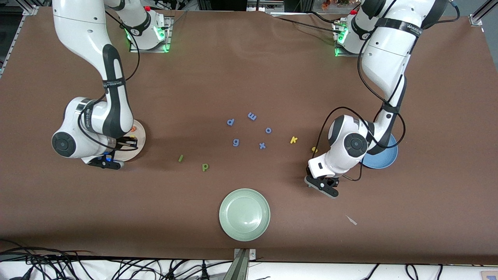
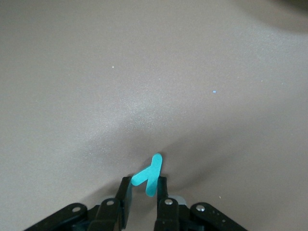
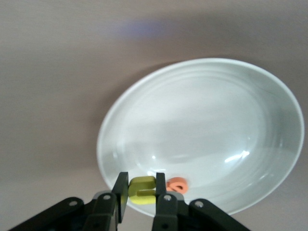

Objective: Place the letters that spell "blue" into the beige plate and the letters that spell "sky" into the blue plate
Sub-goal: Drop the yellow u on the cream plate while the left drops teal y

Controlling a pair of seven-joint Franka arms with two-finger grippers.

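The left gripper (image 2: 143, 188), low over the desk (image 1: 249, 70) near the blue plate (image 1: 383, 160), clenched the teal y (image 2: 150, 174) between its jaws, while the right gripper (image 3: 142, 190) gripped the yellow u (image 3: 142, 189) over the beige plate (image 3: 202, 96) beside the orange e (image 3: 177, 185).

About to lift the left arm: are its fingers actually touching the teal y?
Touching. The left wrist view shows the left gripper shut on the teal y, both fingers pressed against the letter's lower end, no gap visible.

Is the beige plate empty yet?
No: an orange letter lies in the beige plate.
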